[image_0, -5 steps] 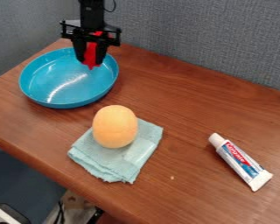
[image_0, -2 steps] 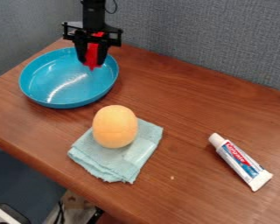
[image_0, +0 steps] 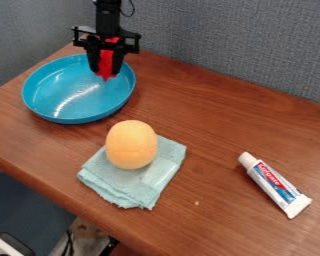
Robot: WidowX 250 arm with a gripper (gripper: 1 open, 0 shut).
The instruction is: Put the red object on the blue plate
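The red object (image_0: 107, 60) is a small bright red block standing upright between the fingers of my gripper (image_0: 107, 66). The gripper points straight down and is shut on the block. It hangs over the far right part of the blue plate (image_0: 49, 95), a large round turquoise dish at the table's back left corner. The block's lower end is close above the plate's inner surface; I cannot tell whether it touches.
An orange egg-shaped ball (image_0: 131, 144) rests on a pale teal folded cloth (image_0: 112, 176) in the middle front. A white toothpaste tube (image_0: 275, 184) lies at the right. A grey wall stands close behind the wooden table (image_0: 216, 120).
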